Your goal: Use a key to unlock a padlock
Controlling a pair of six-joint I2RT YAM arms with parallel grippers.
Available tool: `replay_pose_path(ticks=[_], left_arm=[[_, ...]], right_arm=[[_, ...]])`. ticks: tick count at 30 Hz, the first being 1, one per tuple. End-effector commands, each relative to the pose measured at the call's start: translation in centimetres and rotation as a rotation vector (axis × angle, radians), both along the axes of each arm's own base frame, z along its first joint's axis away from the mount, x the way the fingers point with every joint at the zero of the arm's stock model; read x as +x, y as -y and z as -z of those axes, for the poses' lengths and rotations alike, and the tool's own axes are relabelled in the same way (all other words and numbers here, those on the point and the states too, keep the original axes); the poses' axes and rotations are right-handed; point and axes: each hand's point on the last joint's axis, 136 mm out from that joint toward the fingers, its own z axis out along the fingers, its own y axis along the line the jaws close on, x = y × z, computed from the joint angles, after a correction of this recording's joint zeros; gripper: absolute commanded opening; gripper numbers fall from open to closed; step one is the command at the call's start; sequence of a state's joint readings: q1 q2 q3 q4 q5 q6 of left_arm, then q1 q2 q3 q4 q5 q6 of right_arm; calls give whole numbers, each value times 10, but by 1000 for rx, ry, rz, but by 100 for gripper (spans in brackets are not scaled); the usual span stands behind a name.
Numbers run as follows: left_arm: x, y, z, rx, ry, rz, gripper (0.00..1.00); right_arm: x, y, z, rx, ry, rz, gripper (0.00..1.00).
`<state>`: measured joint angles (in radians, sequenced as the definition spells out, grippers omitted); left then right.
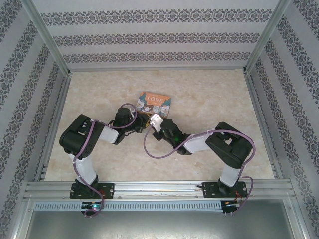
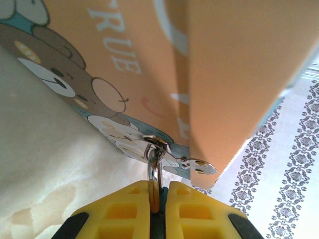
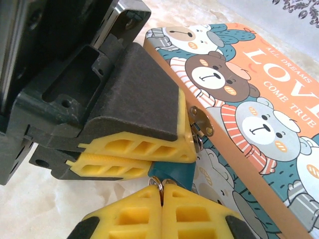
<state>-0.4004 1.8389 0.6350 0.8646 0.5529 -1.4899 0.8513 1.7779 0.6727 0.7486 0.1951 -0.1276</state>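
Observation:
The teal padlock (image 3: 175,172) hangs by its silver shackle (image 2: 153,162) from the hasp (image 2: 198,167) of the orange "LOVE" tin (image 3: 259,107). My left gripper (image 2: 158,191) is shut on the padlock's body, and its yellow fingers (image 3: 134,147) clamp the body from both sides. Just below, my right gripper (image 3: 161,191) is shut on the key (image 3: 156,182). Only the key's silver ring and a sliver of metal show, pressed against the padlock's underside; the blade is hidden. In the top view both grippers (image 1: 143,123) (image 1: 156,123) meet at the tin's near edge.
The tin (image 1: 155,103) lies on the marble-patterned table (image 1: 209,94) just beyond the two wrists. Patterned walls (image 1: 30,79) and metal frame rails enclose the table on three sides. Purple cables (image 1: 149,147) loop off both arms.

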Motion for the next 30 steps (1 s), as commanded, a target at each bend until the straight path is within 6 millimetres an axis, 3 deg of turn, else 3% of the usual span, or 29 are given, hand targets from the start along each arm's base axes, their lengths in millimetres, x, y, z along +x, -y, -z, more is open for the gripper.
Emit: replay_pose_path(ticks=[1, 16, 22, 30], left_arm=[[-8, 15, -9, -5, 23, 71, 10], [-5, 13, -11, -5, 40, 55, 14], [-4, 10, -14, 29, 54, 45, 23], [-8, 0, -21, 98, 66, 29, 39]], right_arm=[[8, 2, -13, 97, 32, 67, 0], [8, 5, -8, 146, -3, 106, 0], [2, 13, 3, 152, -32, 124, 0], [-4, 22, 4, 208, -57, 146, 0]])
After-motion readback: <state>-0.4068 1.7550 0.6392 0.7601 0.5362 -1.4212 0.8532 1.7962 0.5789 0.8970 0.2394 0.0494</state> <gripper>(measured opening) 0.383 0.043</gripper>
